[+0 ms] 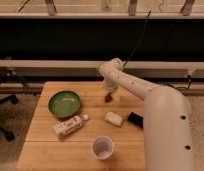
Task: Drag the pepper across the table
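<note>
The pepper (108,98) is a small dark red item on the wooden table (45,145), right of the green bowl (64,103). My gripper (110,93) hangs at the end of the white arm, directly over the pepper and touching or nearly touching its top. The pepper's upper part is hidden by the gripper.
A white rounded block (114,118) and a black rectangular block (135,120) lie in front of the pepper. A white bottle (68,125) lies on its side left of centre. A white cup (102,147) stands near the front edge. My arm covers the table's right side.
</note>
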